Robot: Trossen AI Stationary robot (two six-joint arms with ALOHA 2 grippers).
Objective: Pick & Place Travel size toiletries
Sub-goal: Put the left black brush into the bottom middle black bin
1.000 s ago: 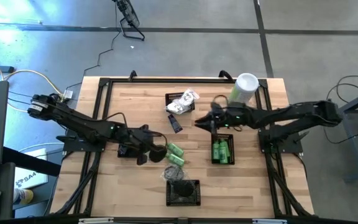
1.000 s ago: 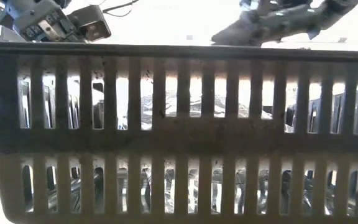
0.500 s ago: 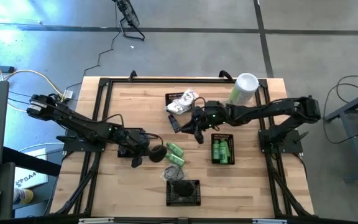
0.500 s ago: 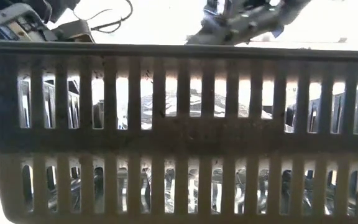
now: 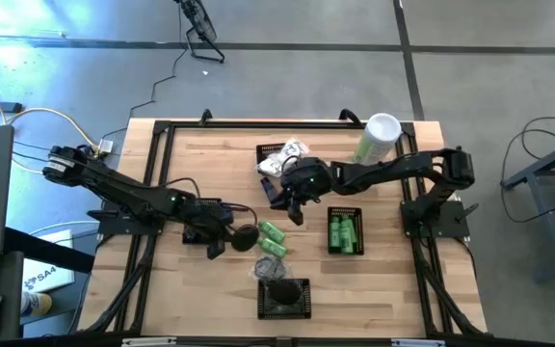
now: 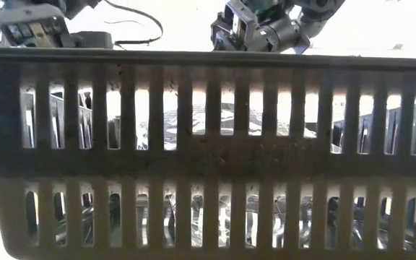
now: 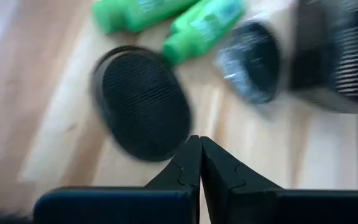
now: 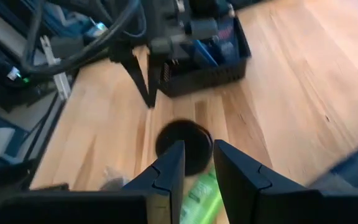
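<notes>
High view gave you the whole wooden desk [image 5: 210,164] with both arms reaching toward its middle. Your left arm came in from the left edge, and its left pincer [image 5: 222,241] sat low over the boards with the two dark fingers pressed fully together, holding nothing. Your right arm stretched in from the right, and its right pincer [image 5: 291,207] hung over the middle of the desk; the fingers stood a narrow gap apart, and nothing showed between them.

You had four black mesh baskets laid out. One basket [image 5: 345,231] to the right of centre held several green bottles. Another [image 5: 284,298] at the near edge held dark pieces, and it filled the low view as a slatted wall [image 6: 208,152]. A third [image 5: 270,159] sat at the far side with white crinkly packets [image 5: 292,151] heaped on it. A tall pale-green canister [image 5: 378,138] with a white lid stood by the far right corner.

Loose toiletries lay between your pincers: two green bottles [image 5: 272,233] side by side, a dark round piece [image 7: 142,102] just ahead of the left fingertips, a crinkly dark packet [image 5: 270,267] near the front basket, and a small black tube [image 5: 273,194] beside the right pincer.
</notes>
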